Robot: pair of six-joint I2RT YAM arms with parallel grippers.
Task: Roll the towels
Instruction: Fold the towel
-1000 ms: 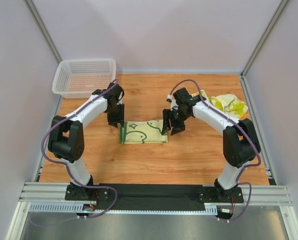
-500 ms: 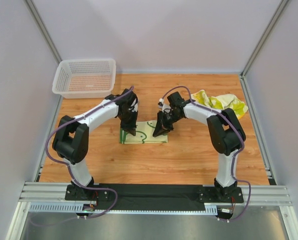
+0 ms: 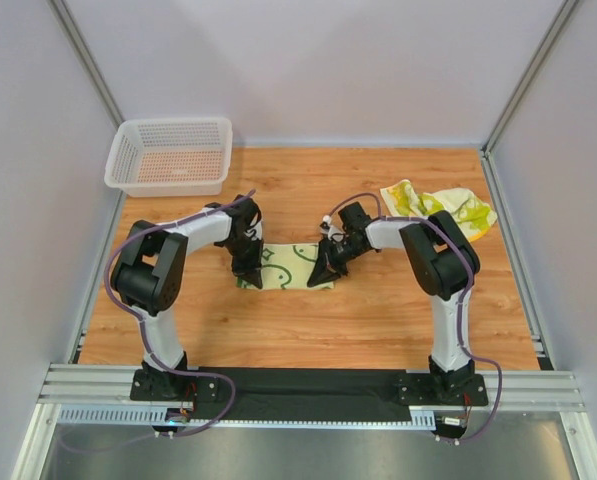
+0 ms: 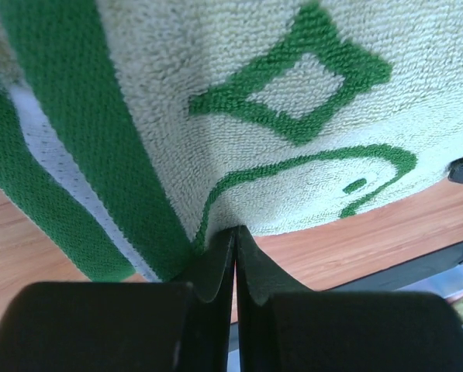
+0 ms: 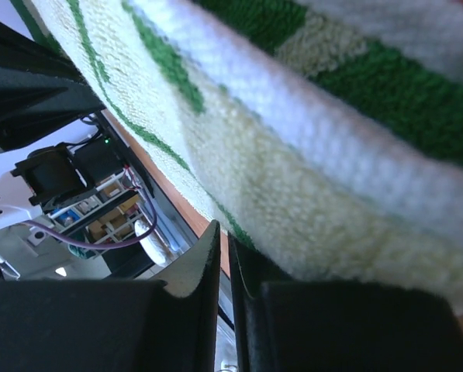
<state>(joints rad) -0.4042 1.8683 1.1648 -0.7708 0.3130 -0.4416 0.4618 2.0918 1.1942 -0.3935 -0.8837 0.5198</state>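
One flat towel (image 3: 288,266) lies on the table (image 3: 308,330) between the two arms, with its long side running left to right. The left hand (image 3: 250,272) is low at the towel's left end and the right hand (image 3: 324,270) is low at its right end. Both stand at the edge nearest to the arm bases. I judge they are placed so in order that this near edge can be lifted evenly from both ends and turned over for the first fold of the roll.

In the left wrist view the two fingers are pressed together and their tips meet the hem beside the green stripe. It seems they pinch the cloth there, though how deep the cloth goes between them is hidden. In the right wrist view the fingers are also closed to a thin slit at the hem, and the towel bends upward above them.

The other towels (image 3: 440,207) lie in a crumpled heap at the far right of the table, well apart and not yet rolled. The white basket (image 3: 168,122) stands at the far left corner.
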